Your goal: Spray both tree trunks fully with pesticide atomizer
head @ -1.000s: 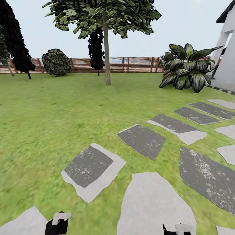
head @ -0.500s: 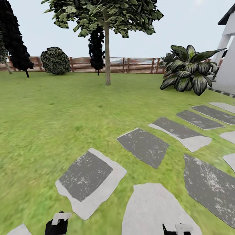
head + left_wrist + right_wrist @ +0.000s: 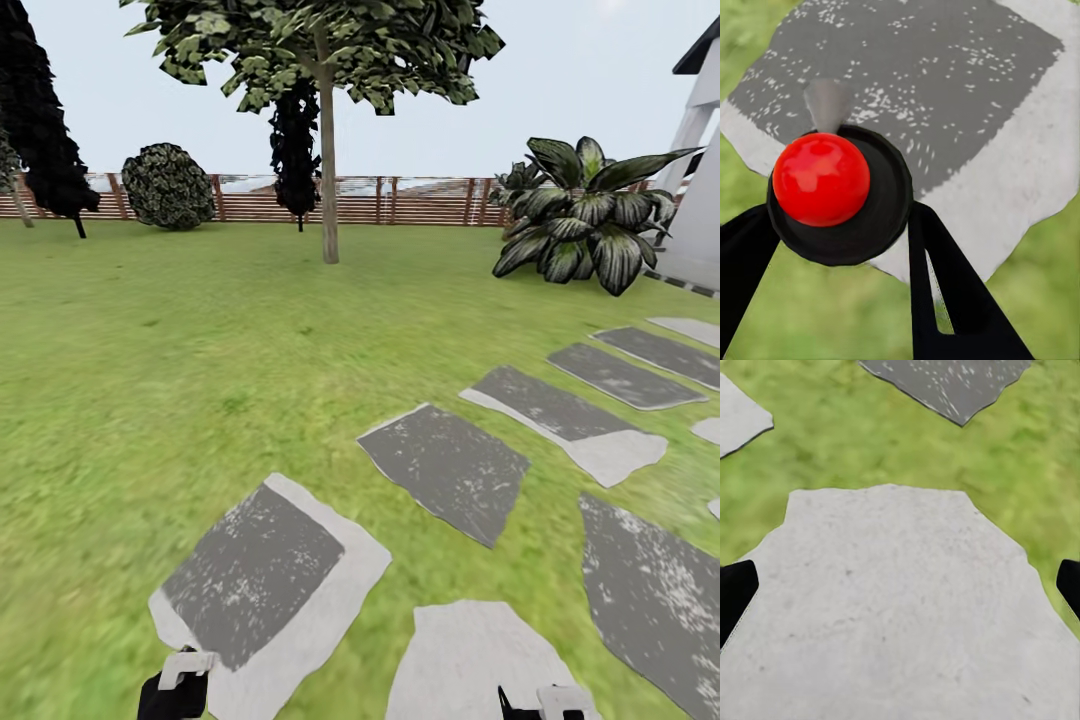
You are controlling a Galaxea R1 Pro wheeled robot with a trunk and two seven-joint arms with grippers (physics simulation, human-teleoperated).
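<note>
My left gripper (image 3: 840,225) is shut on the pesticide atomizer (image 3: 832,187), a black round body with a red ball top and a grey nozzle. The same gripper (image 3: 185,682) sits at the bottom edge of the head view. My right gripper (image 3: 900,592) is open with nothing between its fingers, hanging over a pale stone; it also appears low in the head view (image 3: 552,702). One tree (image 3: 320,50) stands far ahead on the garden lawn, its slim beige-grey trunk (image 3: 328,180) bare. A second thin pale trunk (image 3: 20,208) peeks out at the far left. The paved floor is out of view.
Grey stepping stones (image 3: 260,575) lie in the grass just ahead and run off to the right. A slatted wooden fence (image 3: 400,200) closes the far side. Dark conifers (image 3: 40,120), a round shrub (image 3: 170,187) and a broad-leaved plant (image 3: 580,215) stand along it. A white building (image 3: 700,170) is at right.
The whole head view has shifted: the stepping stones have slid down and toward me, so the camera has moved forward. Both grippers keep their places in the picture.
</note>
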